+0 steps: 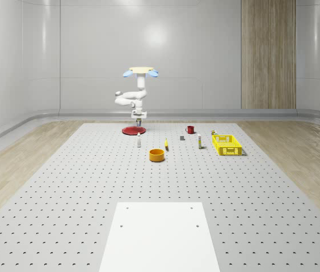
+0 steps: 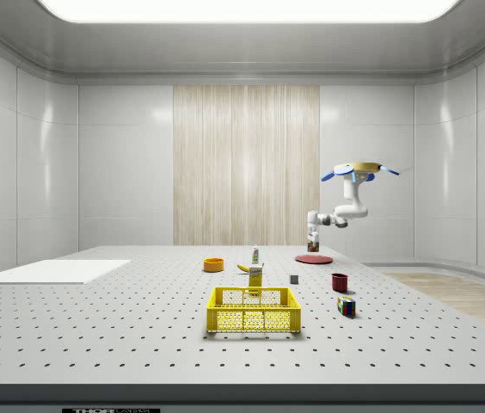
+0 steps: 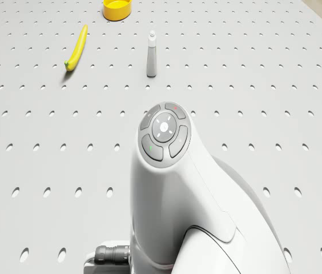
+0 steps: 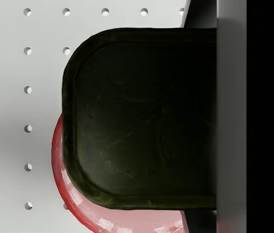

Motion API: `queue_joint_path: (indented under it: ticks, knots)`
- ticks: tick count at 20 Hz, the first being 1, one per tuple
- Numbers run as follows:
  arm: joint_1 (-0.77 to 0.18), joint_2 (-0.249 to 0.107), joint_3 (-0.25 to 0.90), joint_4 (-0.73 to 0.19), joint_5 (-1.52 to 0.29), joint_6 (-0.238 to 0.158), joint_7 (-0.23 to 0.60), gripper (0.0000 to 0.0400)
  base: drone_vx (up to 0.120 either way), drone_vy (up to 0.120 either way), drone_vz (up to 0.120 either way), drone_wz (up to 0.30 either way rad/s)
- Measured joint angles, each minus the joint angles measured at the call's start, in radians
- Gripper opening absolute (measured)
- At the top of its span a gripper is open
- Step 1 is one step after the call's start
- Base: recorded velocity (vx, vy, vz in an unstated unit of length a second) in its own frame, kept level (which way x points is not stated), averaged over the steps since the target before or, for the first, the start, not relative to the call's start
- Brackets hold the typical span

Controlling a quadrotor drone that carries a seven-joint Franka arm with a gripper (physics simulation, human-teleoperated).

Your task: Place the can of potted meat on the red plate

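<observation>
Can (image 4: 142, 116) in gripper (image 1: 139, 120) over red plate (image 1: 131, 131), bottle (image 1: 139, 140) nearby, drone (image 1: 141, 71) hovering above

pale glossy wall panels (image 1: 92, 51) enclose the room, with one wood-grain panel (image 2: 246, 163). a grey perforated tabletop lies between wooden floor strips (image 1: 12, 158). a ceiling light (image 2: 242, 9) glows overhead.
</observation>
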Motion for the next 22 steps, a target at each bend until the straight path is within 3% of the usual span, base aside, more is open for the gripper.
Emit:
queue_joint_path:
  ticks: [11, 22]
  knots:
    - [-0.005, -0.017, 0.002, 0.001, 0.007, 0.016, 0.004, 0.0283, 0.000, -0.120, 0.000, 0.000]
    - [-0.020, -0.032, -0.097, 0.030, -0.081, 0.072, 0.005, 0.0282, 0.000, 0.000, 0.000, 0.000]
